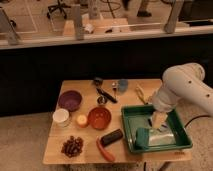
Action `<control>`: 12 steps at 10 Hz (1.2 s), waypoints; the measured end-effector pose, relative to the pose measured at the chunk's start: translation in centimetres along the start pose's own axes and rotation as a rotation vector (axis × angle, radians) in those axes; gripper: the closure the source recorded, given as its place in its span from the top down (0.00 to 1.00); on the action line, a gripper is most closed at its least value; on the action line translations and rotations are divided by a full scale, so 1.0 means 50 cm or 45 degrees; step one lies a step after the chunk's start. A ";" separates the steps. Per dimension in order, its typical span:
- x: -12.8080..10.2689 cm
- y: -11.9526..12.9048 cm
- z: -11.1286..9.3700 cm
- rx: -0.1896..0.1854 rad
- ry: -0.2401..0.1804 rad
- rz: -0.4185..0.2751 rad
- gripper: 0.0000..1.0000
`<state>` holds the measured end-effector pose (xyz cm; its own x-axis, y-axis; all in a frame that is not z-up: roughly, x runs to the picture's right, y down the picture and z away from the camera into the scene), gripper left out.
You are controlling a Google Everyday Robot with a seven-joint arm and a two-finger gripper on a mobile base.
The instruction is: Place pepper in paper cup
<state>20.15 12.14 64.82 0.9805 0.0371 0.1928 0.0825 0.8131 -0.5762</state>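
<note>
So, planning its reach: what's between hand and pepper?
Camera view: hand over the green tray; its wall and the black block lie between it and the pepper.

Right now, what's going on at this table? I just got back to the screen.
The robot's arm is on the right side, its gripper open over the green tray and holding nothing. The pepper lies untouched near the table's front edge, beside the black block. The paper cup stands at the left. The pepper is not yet in it.
</note>
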 end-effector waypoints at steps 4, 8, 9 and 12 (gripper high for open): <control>-0.152 0.055 -0.018 0.012 -0.063 -0.109 0.80; -0.153 0.059 -0.019 0.009 -0.084 -0.116 0.80; -0.153 0.074 -0.016 -0.019 -0.126 -0.139 0.80; -0.178 0.119 0.063 -0.113 -0.211 -0.150 0.80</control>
<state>11.33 18.48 62.17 0.9210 0.0458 0.3870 0.2175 0.7636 -0.6080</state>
